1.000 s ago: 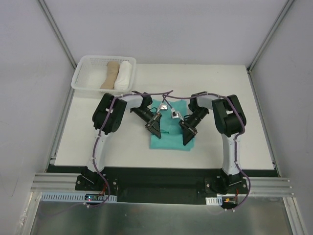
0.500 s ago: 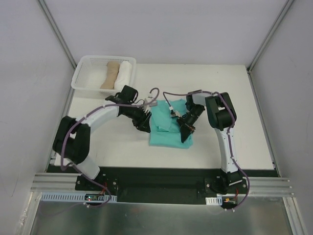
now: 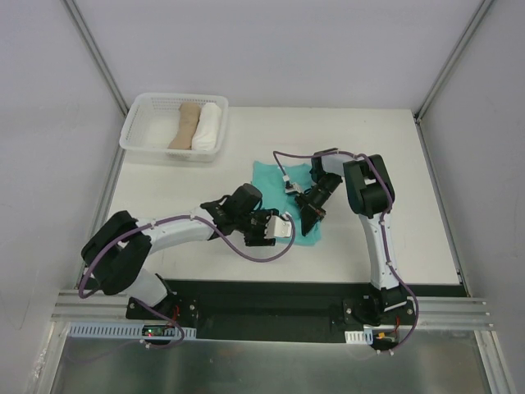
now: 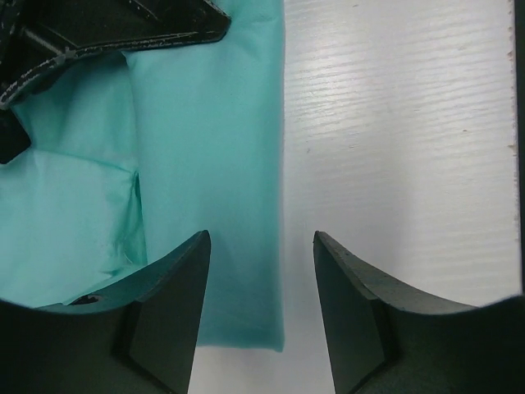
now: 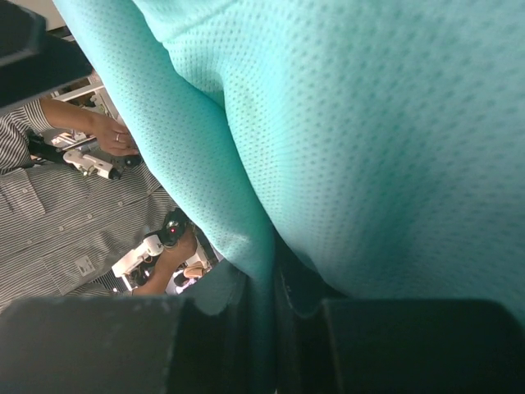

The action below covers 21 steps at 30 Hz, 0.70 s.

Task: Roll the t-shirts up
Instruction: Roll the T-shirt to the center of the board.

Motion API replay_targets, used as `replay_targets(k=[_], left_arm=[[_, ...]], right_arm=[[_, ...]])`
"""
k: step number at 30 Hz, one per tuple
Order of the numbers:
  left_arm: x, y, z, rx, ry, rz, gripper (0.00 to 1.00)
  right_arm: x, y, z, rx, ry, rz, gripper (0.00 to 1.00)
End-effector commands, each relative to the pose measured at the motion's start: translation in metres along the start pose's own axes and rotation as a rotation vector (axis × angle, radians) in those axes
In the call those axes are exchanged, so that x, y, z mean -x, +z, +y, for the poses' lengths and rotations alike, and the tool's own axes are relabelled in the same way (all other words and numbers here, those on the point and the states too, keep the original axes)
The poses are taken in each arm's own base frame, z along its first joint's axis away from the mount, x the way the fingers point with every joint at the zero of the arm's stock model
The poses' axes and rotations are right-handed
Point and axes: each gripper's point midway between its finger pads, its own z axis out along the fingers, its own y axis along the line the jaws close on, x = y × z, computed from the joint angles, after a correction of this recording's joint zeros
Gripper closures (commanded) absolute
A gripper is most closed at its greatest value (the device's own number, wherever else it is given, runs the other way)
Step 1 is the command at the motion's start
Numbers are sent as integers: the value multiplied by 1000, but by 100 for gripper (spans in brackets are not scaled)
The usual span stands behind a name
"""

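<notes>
The teal-green t-shirt (image 3: 269, 176) lies folded in the middle of the table. My right gripper (image 3: 306, 218) is at its near right part, shut on a fold of the cloth; in the right wrist view the teal fabric (image 5: 369, 139) fills much of the frame and is pinched between the fingers (image 5: 267, 328). My left gripper (image 3: 283, 231) lies low at the shirt's near edge, open and empty. In the left wrist view the gripper (image 4: 261, 246) straddles the straight edge and near corner of the shirt (image 4: 213, 164). The right gripper's black fingers (image 4: 123, 25) show at the top left.
A white mesh basket (image 3: 135, 131) stands at the back left, holding a tan roll (image 3: 185, 125) and a white roll (image 3: 208, 125). The white table (image 3: 394, 213) ends in a black strip at the near edge. Grey walls enclose the sides.
My left arm has swung from the shirt's left side down to its near edge and stretched low. The right gripper has stayed on the cloth. The shirt now looks narrower.
</notes>
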Motion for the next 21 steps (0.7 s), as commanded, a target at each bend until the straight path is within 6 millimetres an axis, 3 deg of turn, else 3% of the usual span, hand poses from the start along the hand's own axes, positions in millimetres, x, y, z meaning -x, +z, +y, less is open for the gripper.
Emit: replay_targets(k=[1, 5, 10, 13, 14, 15, 18, 19, 20, 21], left_arm=[[-4, 18, 15, 61, 176, 27, 47], [-35, 27, 11, 54, 224, 121, 46], [-90, 28, 1, 23, 348, 302, 48], [-104, 32, -3, -16, 333, 380, 68], [-104, 33, -2, -23, 330, 386, 83], [-104, 33, -3, -49, 310, 405, 90], [-94, 31, -8, -109, 257, 403, 100], [-92, 29, -13, -138, 233, 403, 100], [-84, 30, -20, -176, 181, 373, 100], [-69, 29, -13, -173, 153, 347, 100]], right_arm=[[-22, 0, 9, 28, 108, 109, 96], [-22, 0, 9, 32, 99, 106, 96], [-22, 0, 10, 30, 94, 104, 96], [-21, -1, 9, 29, 90, 96, 95], [-23, -1, 10, 34, 95, 95, 92], [-20, -3, 10, 33, 82, 66, 85], [-12, -24, 14, 22, 28, -93, 38], [-10, -41, 13, 11, 28, -159, 4], [-5, -57, 20, 0, -7, -222, 4], [1, -76, 27, -34, -59, -289, 4]])
